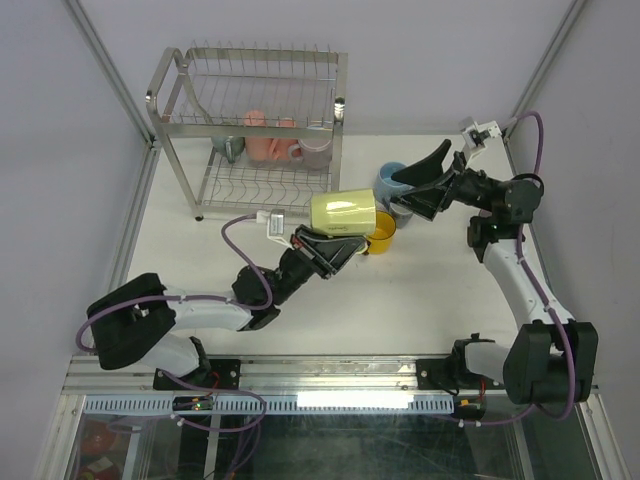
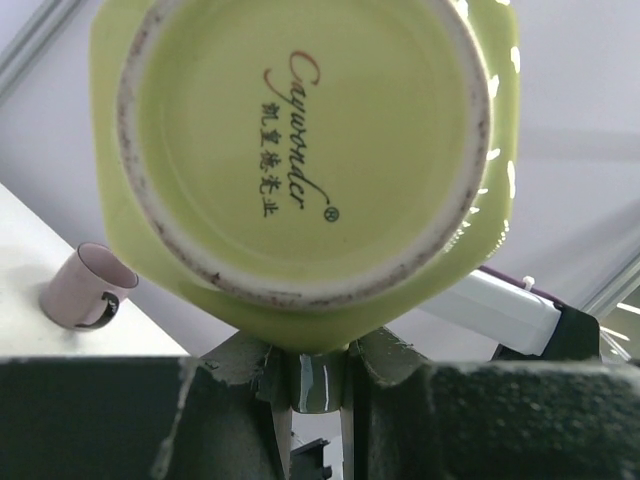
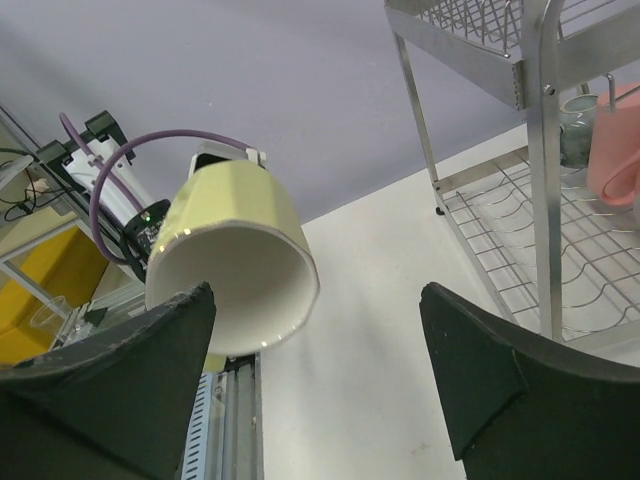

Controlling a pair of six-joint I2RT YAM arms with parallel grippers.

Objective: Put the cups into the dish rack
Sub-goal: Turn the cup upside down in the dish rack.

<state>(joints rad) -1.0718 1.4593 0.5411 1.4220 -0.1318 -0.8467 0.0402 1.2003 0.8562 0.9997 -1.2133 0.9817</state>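
- While my left claw (image 2: 320, 392) pinches the handle of the green mug (image 1: 343, 210), the mug hangs on its side above the desk (image 1: 400, 300), base toward my wrist.
- My right claw (image 1: 410, 192) is spread wide, facing the mug's open rim.
- The rack (image 1: 170, 100) stands at the desk's far left edge, with pink cups (image 1: 265, 148) on its lower shelf.
- A yellow cup (image 1: 382, 232) and a blue cup (image 1: 388, 180) sit just beside the mug.

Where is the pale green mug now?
In the top view, the pale green mug is held sideways by the left gripper, in front of the right end of the dish rack.
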